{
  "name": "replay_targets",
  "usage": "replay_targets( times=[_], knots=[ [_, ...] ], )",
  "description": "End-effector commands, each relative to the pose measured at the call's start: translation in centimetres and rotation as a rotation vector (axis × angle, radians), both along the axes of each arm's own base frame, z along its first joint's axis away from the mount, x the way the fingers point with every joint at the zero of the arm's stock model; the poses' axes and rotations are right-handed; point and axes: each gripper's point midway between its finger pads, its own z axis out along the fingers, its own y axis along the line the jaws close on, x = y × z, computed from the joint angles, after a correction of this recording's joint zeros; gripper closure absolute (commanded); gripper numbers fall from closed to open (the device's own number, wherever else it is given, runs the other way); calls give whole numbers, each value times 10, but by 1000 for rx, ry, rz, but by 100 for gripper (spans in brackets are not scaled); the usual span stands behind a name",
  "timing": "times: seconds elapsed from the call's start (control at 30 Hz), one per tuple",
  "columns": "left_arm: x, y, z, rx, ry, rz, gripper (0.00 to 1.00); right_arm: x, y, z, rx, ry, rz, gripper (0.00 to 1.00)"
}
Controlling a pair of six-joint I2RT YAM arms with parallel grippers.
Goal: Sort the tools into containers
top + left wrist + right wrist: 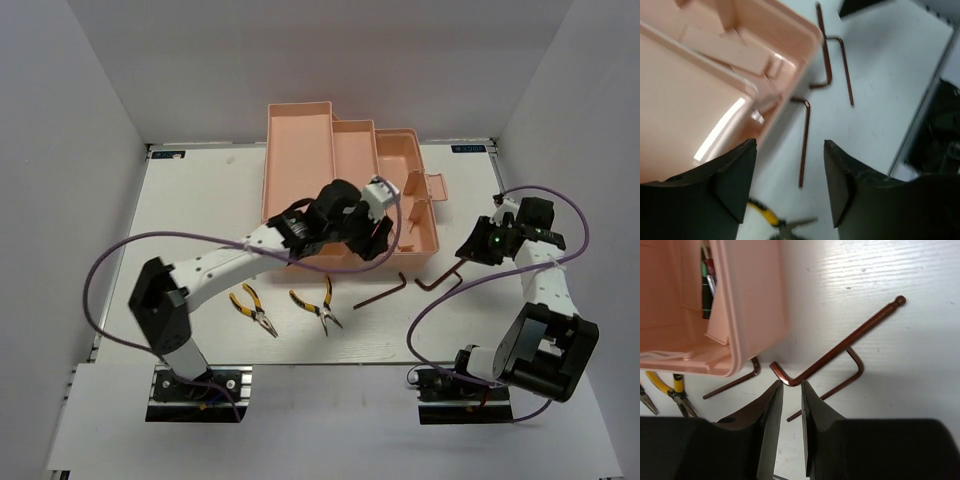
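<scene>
While the left gripper [790, 145] hangs over the front corner of the pink toolbox [300, 130] with its jaws spread wide and nothing between them, the right gripper [790, 387] sits over the table to the box's right, its tips still well above a brown hex key [840, 345]. Those jaws are drawn to a narrow slit; they have not yet reached the key.

That key lies on the white table [200, 200] just beside the box, crossing a second hex key [840, 385], with a third [735, 382] close to the box wall. Two yellow-handled pliers [253, 308] [320, 305] lie side by side in front of the box. A green and black tool [705, 290] is already inside a compartment.

The step in hand looks to be picking up the hex key. Done well, it would mean closing squarely on the bend, where the rod gives most purchase, lifting straight up so the key beneath is not dragged along, and clearing the box rim before letting go.
</scene>
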Motion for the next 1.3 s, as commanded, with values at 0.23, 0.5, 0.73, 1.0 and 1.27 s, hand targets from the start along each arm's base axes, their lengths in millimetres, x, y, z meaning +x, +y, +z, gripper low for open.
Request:
replay_targets(
  times=[0.23,0.5,0.73,1.0,1.27],
  knots=[
    [-82,49,-8,103,-42,-249,22,5,-21,-43,-97,172,-105,64],
    [-98,75,-48,169,-18,-274,18,15,-35,-64,-182,237,-132,61],
    [-100,74,-47,163,-14,-283,18,20,-19,-68,-87,276,-92,61],
    [-100,75,-43,156,-20,-282,18,-1,4,-65,18,318,-47,62],
    [-98,75,-47,167,-19,-274,17,-16,8,-74,26,372,-53,62]
  ],
)
